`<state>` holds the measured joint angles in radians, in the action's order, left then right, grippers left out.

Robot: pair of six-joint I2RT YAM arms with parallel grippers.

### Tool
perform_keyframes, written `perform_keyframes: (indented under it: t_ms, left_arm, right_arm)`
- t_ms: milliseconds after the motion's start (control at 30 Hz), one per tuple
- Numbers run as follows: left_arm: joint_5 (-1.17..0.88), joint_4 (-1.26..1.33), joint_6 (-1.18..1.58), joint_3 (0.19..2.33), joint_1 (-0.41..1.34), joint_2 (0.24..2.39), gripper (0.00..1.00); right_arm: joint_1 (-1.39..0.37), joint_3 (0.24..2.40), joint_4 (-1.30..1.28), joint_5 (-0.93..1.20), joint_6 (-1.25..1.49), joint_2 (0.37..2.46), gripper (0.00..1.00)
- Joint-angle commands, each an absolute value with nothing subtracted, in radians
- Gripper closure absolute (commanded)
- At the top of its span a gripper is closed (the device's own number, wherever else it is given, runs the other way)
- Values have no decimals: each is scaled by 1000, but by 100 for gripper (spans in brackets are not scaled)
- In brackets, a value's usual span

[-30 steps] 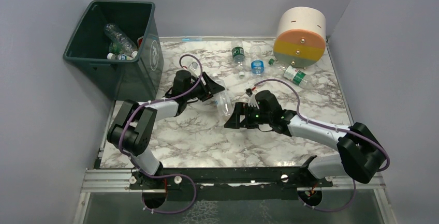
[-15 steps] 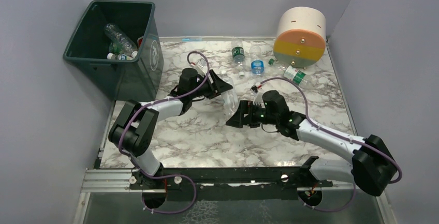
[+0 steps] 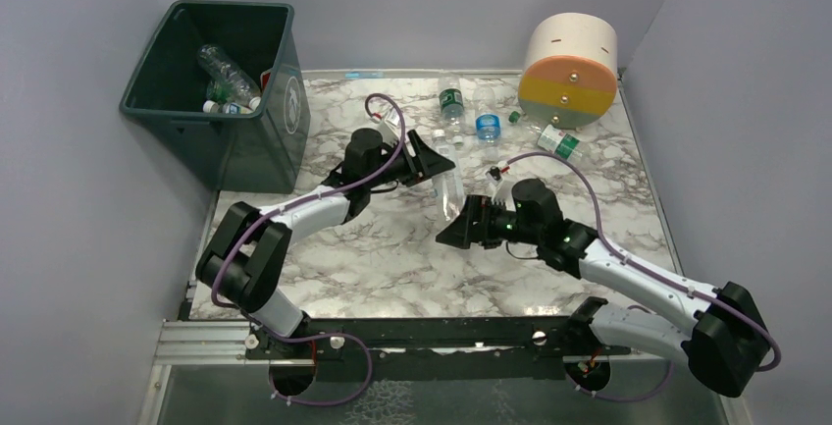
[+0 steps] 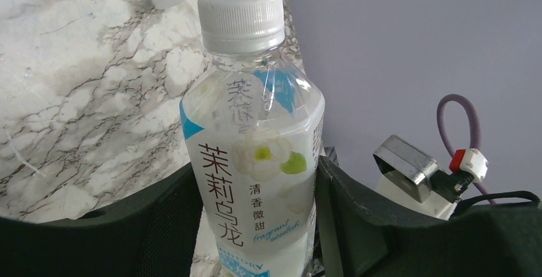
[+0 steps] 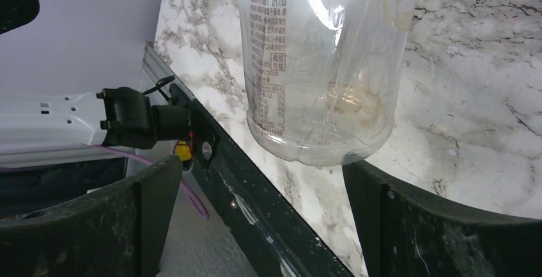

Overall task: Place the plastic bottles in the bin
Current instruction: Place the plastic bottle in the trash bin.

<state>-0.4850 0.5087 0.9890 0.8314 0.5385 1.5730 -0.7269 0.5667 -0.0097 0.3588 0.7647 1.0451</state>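
Bottle (image 4: 255, 149), empty, clear, likely light and crushable, hangs well right of the bin (image 3: 186, 111), left fingers (image 4: 160, 226) clamped around its labelled middle; right fingers (image 5: 434, 226) gape wide near its base, holding nothing.

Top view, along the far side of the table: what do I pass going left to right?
bin → green-labelled bottle → blue-labelled bottle → cream, orange and yellow cylinder

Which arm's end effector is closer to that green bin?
Left. The left end effector, gripping a bottle, sits right of the bin; the right end effector lies farther right, open.
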Motion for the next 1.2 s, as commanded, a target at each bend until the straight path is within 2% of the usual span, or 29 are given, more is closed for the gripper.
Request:
perform_keyframes:
  t_ms: [0,433,1167]
  left_arm:
    - [-457,488,981,884,553,1509,39]
    - [-431,395,948,947,561,1431,39]
    - [-422,385,940,953,581,1422,39]
  right_arm:
    - [-731,552,-42,369,779,1009,1]
    - [-732,553,-59,381,787,971,1]
    - [-732,525,-29,390,802,989,1]
